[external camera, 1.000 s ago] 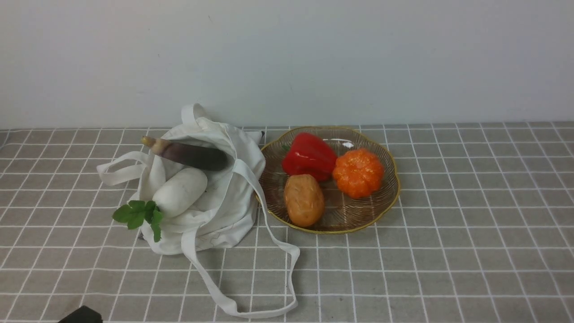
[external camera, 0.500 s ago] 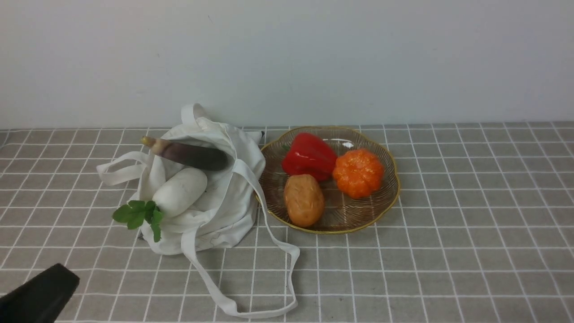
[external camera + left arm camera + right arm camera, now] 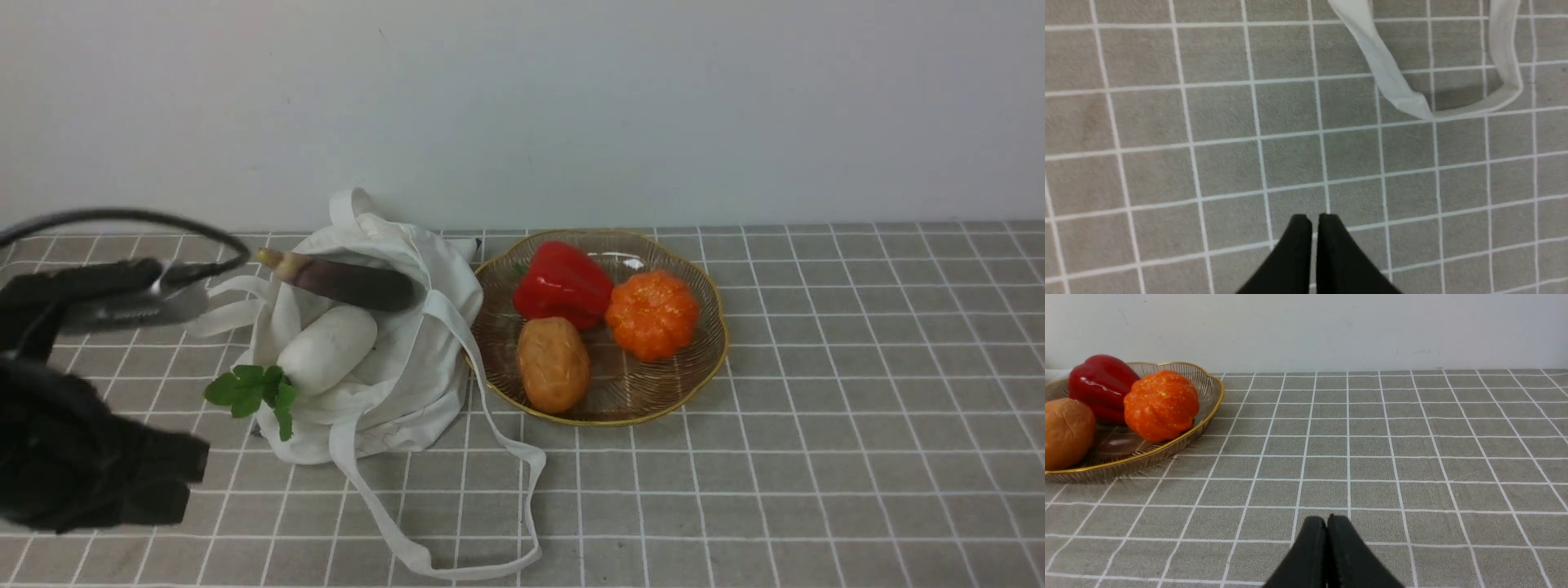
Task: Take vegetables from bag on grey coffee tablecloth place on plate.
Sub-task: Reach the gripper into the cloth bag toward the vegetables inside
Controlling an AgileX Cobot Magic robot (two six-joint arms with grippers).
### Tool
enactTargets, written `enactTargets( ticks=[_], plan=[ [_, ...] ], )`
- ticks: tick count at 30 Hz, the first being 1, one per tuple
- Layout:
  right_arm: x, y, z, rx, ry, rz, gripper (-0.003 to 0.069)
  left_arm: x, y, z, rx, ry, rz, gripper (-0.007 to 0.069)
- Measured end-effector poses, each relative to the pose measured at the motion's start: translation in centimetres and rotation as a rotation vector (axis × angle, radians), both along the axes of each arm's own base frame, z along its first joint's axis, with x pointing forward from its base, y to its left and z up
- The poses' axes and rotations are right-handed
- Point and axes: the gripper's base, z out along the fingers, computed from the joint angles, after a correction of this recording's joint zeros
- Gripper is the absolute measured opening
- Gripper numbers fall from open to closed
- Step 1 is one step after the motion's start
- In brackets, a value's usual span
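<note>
Radish (image 3: 331, 347) and eggplant (image 3: 351, 283) lie in bag (image 3: 416, 359), left of plate (image 3: 718, 343). Left claw (image 3: 1314, 218) together, over cloth (image 3: 1167, 122) near strap (image 3: 1384, 65). Right claw (image 3: 1327, 520) together, apart from plate.

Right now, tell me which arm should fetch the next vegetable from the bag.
Left. The left gripper hangs shut over the tablecloth near the bag, which holds the radish and eggplant. The right gripper sits to the right of the plate.

Left end effector (image 3: 1314, 217) and right end effector (image 3: 1327, 519) closed.
</note>
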Motion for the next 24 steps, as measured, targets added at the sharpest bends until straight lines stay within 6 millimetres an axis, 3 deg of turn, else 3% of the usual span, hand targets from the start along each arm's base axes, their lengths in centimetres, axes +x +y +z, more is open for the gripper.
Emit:
enactTargets(
  ticks=[1, 3, 9, 15, 24],
  plan=[
    [0.0, 0.0, 0.0, 0.0, 0.0, 0.0, -0.0015, 0.2, 0.0, 0.0, 0.002, 0.002, -0.004, 0.0017],
    [0.0, 0.0, 0.0, 0.0, 0.0, 0.0, -0.0015, 3.2, -1.2, 0.2, 0.034, 0.01, -0.072, 0.0052],
    [0.0, 0.0, 0.0, 0.0, 0.0, 0.0, -0.0015, 6.8, -4.6, 0.3, 0.154, -0.02, -0.194, 0.0122],
    [0.0, 0.0, 0.0, 0.0, 0.0, 0.0, -0.0015, 10.4, -6.7, -1.0, 0.372, -0.105, -0.208, 0.0292],
    [0.0, 0.0, 0.0, 0.0, 0.0, 0.0, -0.0015, 13.6, -7.8, -4.9, 0.424, -0.178, -0.259, 0.0576]
  ],
)
